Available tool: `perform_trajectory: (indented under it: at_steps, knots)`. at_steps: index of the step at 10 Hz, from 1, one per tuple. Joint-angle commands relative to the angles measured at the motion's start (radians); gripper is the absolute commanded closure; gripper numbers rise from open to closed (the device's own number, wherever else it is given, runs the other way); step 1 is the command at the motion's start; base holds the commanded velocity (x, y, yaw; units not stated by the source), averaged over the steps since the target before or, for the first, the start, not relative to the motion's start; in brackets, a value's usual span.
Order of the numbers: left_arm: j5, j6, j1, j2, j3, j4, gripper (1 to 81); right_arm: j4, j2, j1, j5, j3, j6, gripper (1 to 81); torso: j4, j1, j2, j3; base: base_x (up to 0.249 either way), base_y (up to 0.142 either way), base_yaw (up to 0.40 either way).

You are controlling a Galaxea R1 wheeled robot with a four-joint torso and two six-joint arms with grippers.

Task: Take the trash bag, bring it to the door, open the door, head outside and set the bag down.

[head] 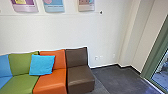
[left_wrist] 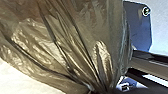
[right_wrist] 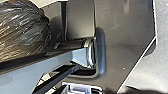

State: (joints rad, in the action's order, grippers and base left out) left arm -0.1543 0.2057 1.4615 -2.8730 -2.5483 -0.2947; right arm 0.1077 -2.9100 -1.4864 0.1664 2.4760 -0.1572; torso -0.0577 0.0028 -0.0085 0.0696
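Brown trash bag (left_wrist: 77, 47), creased, gathered; blue cushion (head: 42, 65)

Glossy, wrinkled plastic trash bag (left_wrist: 75, 47); smooth seats (head: 80, 75), perhaps leather.

Row of coloured seats (head: 80, 75) by a white wall (head: 62, 32), turquoise cushion (head: 42, 65) on them, posters (head: 54, 6) above, dark floor (head: 118, 78)

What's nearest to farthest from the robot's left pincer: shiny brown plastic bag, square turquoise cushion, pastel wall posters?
1. Bag, large in the left wrist view.
2. Cushion, on the multicoloured sofa.
3. Posters, likely farthest, high on the white wall.
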Motion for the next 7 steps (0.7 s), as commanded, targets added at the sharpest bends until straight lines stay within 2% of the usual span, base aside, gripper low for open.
perform_trajectory:
  at_steps: [1, 3, 5, 7]
  knots:
    - [-0.073, 0.004, -0.04, 0.006, 0.002, 0.0, 81.1, 0.003, 0.003, 0.044, 0.065, -0.008, 0.004, 1.0, 0.0, 0.0, 0.0, 0.004, 0.0, 0.0, 0.0]
    - [-0.071, 0.001, -0.045, 0.0, -0.016, -0.003, 81.1, 0.003, 0.001, 0.044, 0.067, -0.003, 0.004, 1.0, 0.0, -0.001, 0.0, -0.021, 0.0, 0.0, 0.0]
    - [-0.056, 0.003, -0.045, -0.026, -0.064, -0.003, 81.1, 0.015, -0.011, 0.04, 0.067, 0.006, 0.001, 1.0, 0.0, -0.001, 0.0, -0.021, 0.0, 0.0, 0.0]
    - [-0.042, 0.003, -0.045, -0.072, -0.136, 0.002, 81.1, 0.018, -0.049, 0.027, 0.067, 0.087, 0.001, 1.0, 0.0, -0.001, 0.0, -0.021, 0.0, 0.0, 0.0]
